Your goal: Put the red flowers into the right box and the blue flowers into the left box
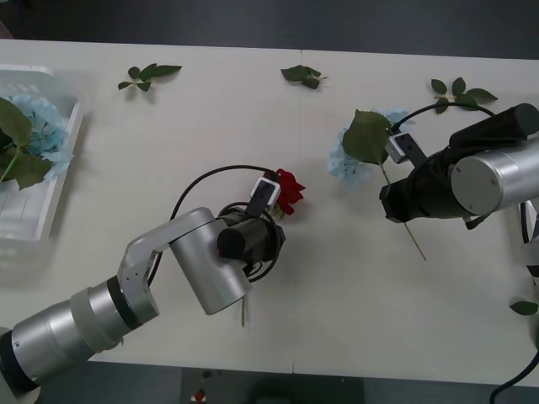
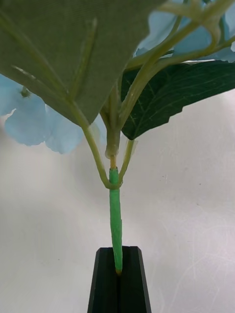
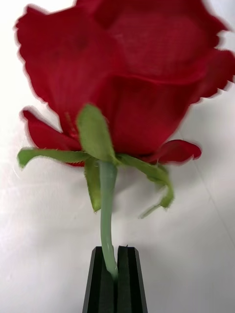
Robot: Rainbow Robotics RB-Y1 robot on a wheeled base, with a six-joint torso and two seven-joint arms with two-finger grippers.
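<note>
**Both grippers hold a flower stem: red rose left, blue cluster right**

In the front view we count one artificial red rose (image 1: pixel 289 190) near the table's centre, its small round head at about one o'clock from the left gripper (image 1: pixel 271 200) and its thin stem running back towards seven o'clock under the wrist. One pale blue fluffy flower cluster with large green leaves (image 1: pixel 358 145) lies at ten o'clock from the right gripper (image 1: pixel 402 172); its long stem slants towards five o'clock. A second pale blue cluster (image 1: pixel 34 118) rests in the translucent ribbed white plastic tray (image 1: pixel 59 181) at the table's nine o'clock edge. Three loose green leaf sprigs (image 1: pixel 148 76) lie along the far edge of the white table (image 1: pixel 227 118), and a fourth leaf sits at the four o'clock edge. We can read no writing anywhere.

In the right wrist view, the black fingers (image 2: pixel 105 283) are pressed together on the cluster's green stem, which runs straight away from them to the leaves and blue petals.

In the left wrist view, the black fingers (image 3: pixel 100 286) are pinched narrowly on the rose's pale green stem; the red head points away from them.
</note>
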